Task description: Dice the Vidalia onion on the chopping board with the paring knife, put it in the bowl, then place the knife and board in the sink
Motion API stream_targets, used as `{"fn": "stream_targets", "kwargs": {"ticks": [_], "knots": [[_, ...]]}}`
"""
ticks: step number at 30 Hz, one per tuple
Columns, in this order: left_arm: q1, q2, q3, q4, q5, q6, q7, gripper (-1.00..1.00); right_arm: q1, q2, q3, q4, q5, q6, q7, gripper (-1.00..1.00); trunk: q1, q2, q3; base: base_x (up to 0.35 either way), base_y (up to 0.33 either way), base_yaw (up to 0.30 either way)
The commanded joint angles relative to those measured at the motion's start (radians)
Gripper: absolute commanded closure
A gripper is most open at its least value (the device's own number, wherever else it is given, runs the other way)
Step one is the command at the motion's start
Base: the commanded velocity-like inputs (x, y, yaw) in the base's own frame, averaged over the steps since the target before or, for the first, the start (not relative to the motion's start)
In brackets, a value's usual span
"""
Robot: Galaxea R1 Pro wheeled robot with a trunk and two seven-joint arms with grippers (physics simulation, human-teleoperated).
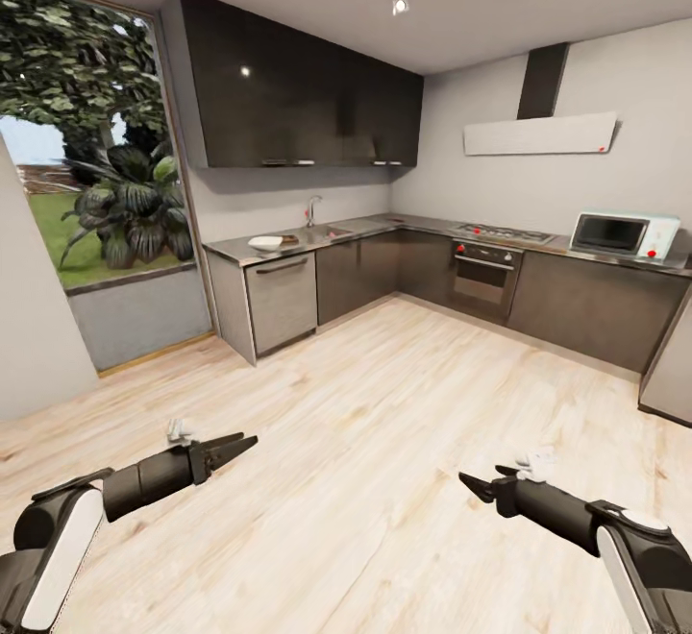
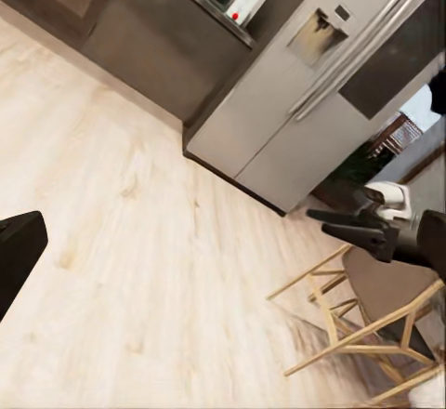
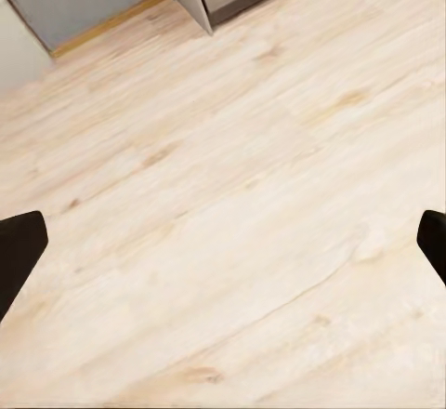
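Note:
Across the pale wood floor, the dark countertop (image 1: 384,224) runs along the far walls. The sink (image 1: 330,231) with its chrome tap (image 1: 312,210) is set into it. The white bowl (image 1: 265,243) stands left of the sink, with a small dark brown patch, the chopping board (image 1: 288,239), beside it. The onion and the paring knife are too far off to make out. My left gripper (image 1: 246,440) hovers open and empty over the floor at lower left. My right gripper (image 1: 480,475) (image 2: 327,216) is open and empty at lower right.
A dishwasher front (image 1: 282,300) sits below the bowl, and an oven (image 1: 485,271) and microwave (image 1: 625,233) line the right wall. A steel fridge (image 2: 307,84) and a wooden chair (image 2: 367,321) stand to my right. A large window (image 1: 96,134) is at left.

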Motion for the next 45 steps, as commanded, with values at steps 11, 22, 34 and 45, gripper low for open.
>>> {"fn": "stream_targets", "kwargs": {"ticks": [11, 22, 34, 45], "knots": [[-0.002, 0.039, 0.002, 0.008, 0.000, 0.008, -0.081, -1.00, -0.002, 0.000, 0.000, 0.000, -0.015, 0.024, 0.029, -1.00, -0.042, 0.076, 0.033, 0.000, 0.000, 0.000], [-0.003, 0.036, -0.006, 0.006, -0.005, 0.019, -0.054, -1.00, -0.002, -0.002, 0.000, 0.000, -0.015, 0.015, 0.043, -1.00, -0.084, 0.153, 0.068, 0.000, 0.000, 0.000], [-0.003, 0.034, -0.007, 0.005, -0.006, 0.048, -0.055, -1.00, -0.002, -0.001, -0.004, 0.000, -0.016, 0.023, 0.041, -1.00, -0.130, 0.237, 0.105, 0.000, 0.000, 0.000], [-0.003, 0.036, -0.007, 0.006, 0.007, 0.086, -0.061, -1.00, -0.002, -0.002, -0.006, 0.003, -0.013, 0.026, 0.036, -1.00, -0.173, 0.314, 0.140, 0.000, 0.000, 0.000]]}}
